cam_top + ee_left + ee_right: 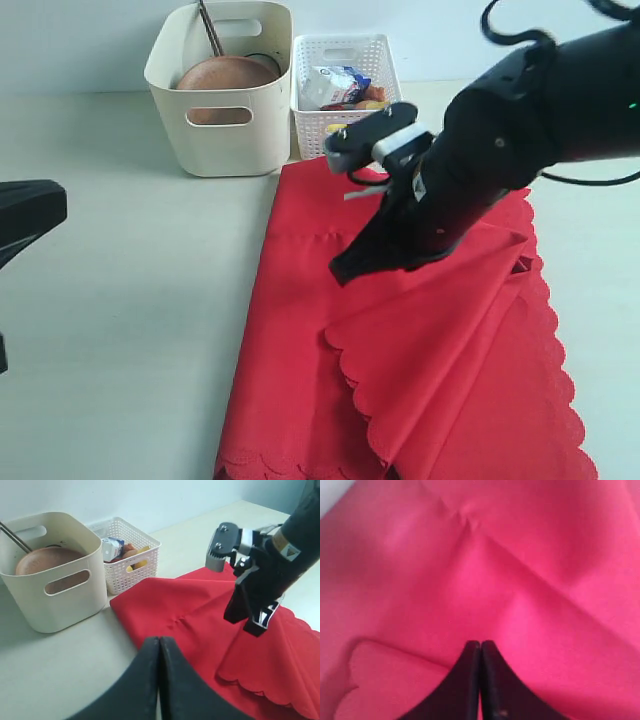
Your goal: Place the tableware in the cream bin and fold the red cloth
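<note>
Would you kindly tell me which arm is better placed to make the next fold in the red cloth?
Probably the right: the right gripper, shut, sits over the red cloth by the folded-over flap; the left gripper, also shut, stands off beside the cloth.

The right arm [530, 120] is glossy black with looping black cables [500, 35], a grey-and-white screwed block [372, 137] at the wrist, and a right gripper [345, 268] of matte black tapered fingers [370, 250].

bare table [120, 320] left of red cloth [290, 380] was open for passing; cream bin [230, 150] and white basket [340, 130] side by side blocked the far edge; right arm [520, 130] hung over cloth middle, raised fold [430, 320] beneath it
</note>
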Tool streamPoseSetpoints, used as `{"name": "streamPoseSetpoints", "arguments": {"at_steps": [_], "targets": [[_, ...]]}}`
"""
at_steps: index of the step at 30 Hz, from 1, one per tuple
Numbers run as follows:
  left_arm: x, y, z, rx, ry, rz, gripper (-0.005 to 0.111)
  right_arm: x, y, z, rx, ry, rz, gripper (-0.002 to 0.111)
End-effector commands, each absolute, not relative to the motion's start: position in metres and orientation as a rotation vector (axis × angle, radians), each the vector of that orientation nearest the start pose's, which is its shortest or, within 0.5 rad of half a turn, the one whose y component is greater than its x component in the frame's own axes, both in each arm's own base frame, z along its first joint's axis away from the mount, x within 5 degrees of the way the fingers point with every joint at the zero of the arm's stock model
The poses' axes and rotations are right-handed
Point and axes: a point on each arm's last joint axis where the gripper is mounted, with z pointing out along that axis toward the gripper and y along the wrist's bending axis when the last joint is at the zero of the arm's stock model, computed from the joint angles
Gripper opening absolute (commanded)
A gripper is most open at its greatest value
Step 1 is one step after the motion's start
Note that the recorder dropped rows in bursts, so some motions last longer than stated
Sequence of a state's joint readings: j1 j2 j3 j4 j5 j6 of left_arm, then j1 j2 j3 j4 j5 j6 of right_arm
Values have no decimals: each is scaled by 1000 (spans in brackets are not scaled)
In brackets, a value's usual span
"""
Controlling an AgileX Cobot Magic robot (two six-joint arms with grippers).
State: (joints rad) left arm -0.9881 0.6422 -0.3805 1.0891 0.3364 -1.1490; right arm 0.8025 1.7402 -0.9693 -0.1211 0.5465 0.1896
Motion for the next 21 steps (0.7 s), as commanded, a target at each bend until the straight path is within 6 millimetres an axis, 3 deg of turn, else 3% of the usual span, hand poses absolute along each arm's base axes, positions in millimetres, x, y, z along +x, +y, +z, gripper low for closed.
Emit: {"name": "streamPoseSetpoints", "arguments": {"at_steps": [1,11,16,21], "targets": [[88,-86,263,628,1804,-474,1,229,226,138,-1071,2715,2,0],[88,-86,261,627,1815,-477,1,229,209,110,-1195,2821,-292,0],[88,-87,261,633,1810,-487,1,240,180,107,-1066,2929,-541,0],[88,-87,261,633,1810,-490,1,257,147,102,-902,3059,-612,0]]}}
